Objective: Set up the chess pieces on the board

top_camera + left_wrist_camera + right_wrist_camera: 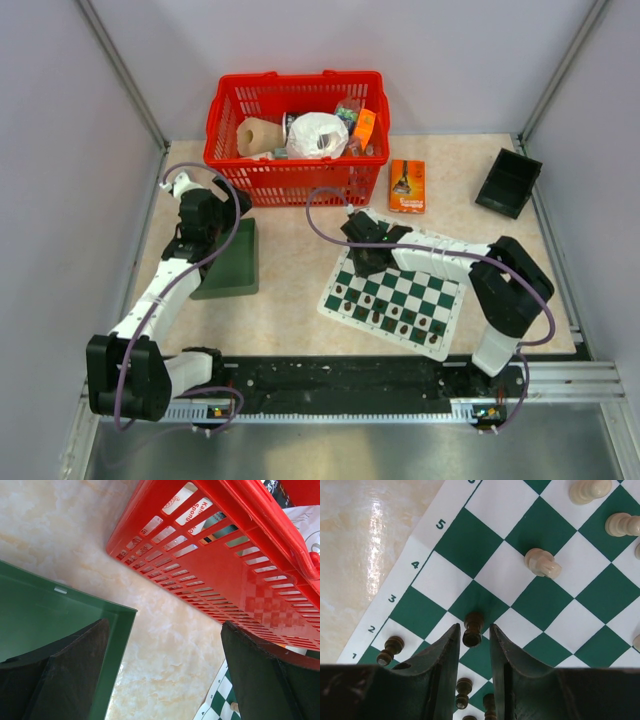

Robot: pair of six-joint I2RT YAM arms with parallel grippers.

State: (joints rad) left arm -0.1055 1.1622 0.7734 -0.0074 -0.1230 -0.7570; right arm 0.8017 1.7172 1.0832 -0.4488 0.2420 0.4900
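Observation:
The green-and-white checked board [395,295] lies at centre right, with dark and cream chess pieces standing on it. My right gripper [366,260] hovers low over the board's left part. In the right wrist view its jaws [474,627] stand slightly apart around a dark pawn [472,630] that stands on the board [470,540], with a thin gap on each side. More dark pawns [390,650] stand nearby and cream pieces [542,562] further out. My left gripper [222,205] is wide open and empty [165,625] above the bare table, and a corner of the board [220,707] shows there.
A red basket [295,140] of household items stands at the back, close to the left gripper [240,570]. A dark green tray [228,260] lies on the left [45,615]. An orange box [406,186] and a black tray [508,182] sit at the back right.

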